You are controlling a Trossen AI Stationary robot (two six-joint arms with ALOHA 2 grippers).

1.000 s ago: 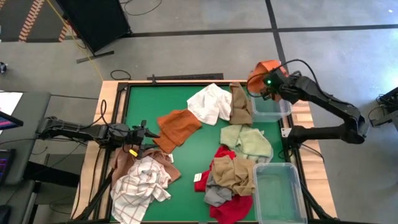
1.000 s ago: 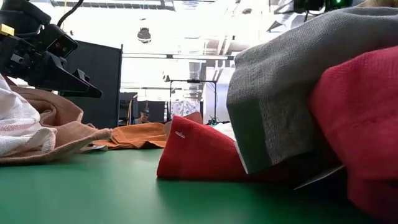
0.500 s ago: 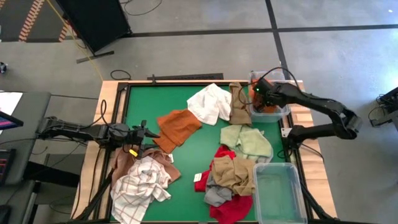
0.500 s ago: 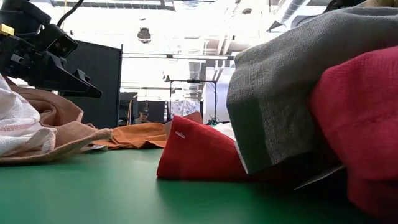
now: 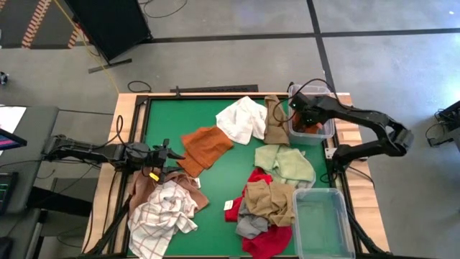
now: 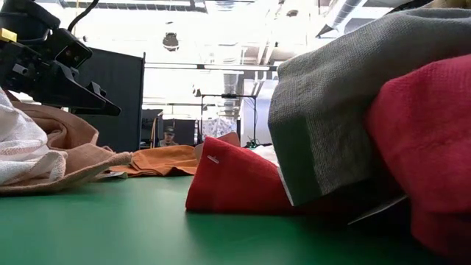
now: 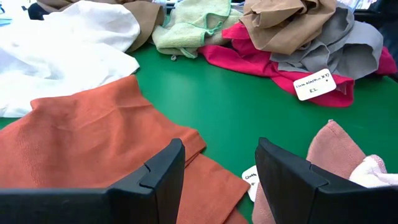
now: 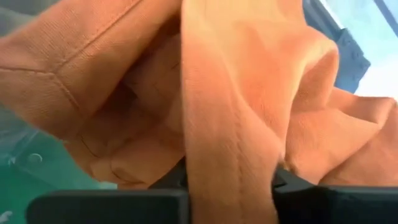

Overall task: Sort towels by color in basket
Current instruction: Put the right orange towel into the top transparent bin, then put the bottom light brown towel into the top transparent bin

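Green tabletop (image 5: 223, 173) carries scattered towels: a white towel (image 5: 243, 119), a rust towel (image 5: 203, 149), a pale green towel (image 5: 284, 162) and a red, tan and grey heap (image 5: 266, 208). Right gripper (image 5: 307, 116) sits down inside the far clear bin (image 5: 325, 132), jaws opening to let go of an orange towel (image 8: 236, 93). Left gripper (image 7: 217, 180) waits with jaws apart and empty just beside the rust towel. A second clear bin (image 5: 323, 223) stands nearer.
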